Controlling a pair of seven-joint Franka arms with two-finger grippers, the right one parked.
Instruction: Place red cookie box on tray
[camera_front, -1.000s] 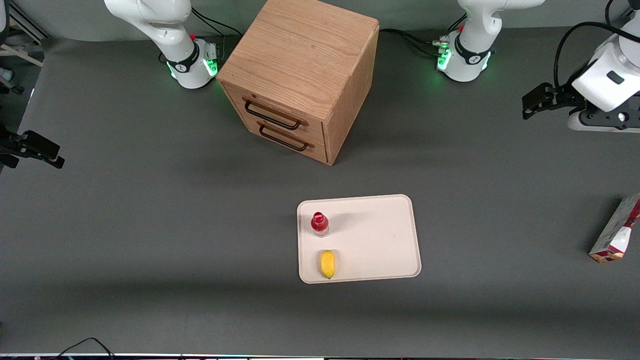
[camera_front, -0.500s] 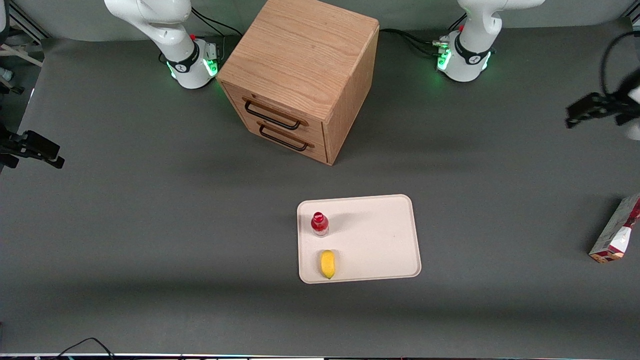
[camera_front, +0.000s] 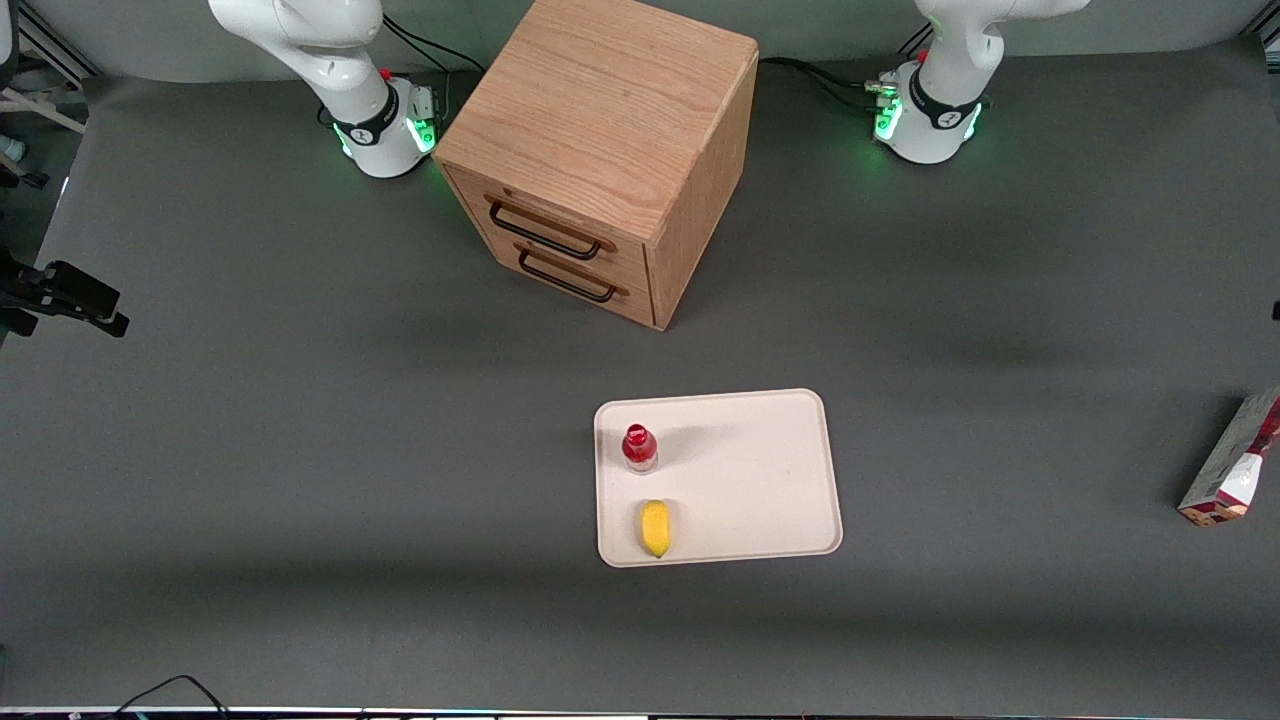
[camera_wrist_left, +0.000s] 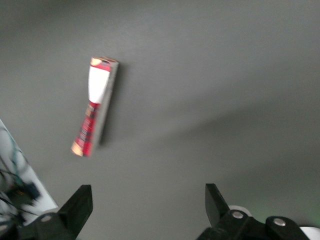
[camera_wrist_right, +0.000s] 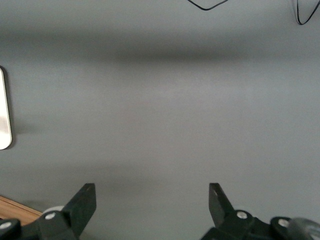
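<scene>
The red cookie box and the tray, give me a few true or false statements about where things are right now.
1. The red cookie box lies on the tray. False: it rests on the table toward the working arm's end, apart from the tray.
2. A red-capped bottle stands on the tray. True.
3. The end effector grips the box. False: it is open, above the table, box untouched.
4. A yellow object lies on the tray, nearer the front camera than the bottle. True.

Front view: high, looking steeply down on the table (camera_front: 300, 450), wooden cabinet (camera_front: 600, 130) toward the arm bases.
Left wrist view: looks down past the gripper (camera_wrist_left: 147, 212), its fingers wide apart, from well above the table.
Shared: red cookie box (camera_front: 1235, 465) (camera_wrist_left: 95, 105).
Right wrist view: shares the tray (camera_front: 750, 480) (camera_wrist_right: 4, 110) edge.
</scene>
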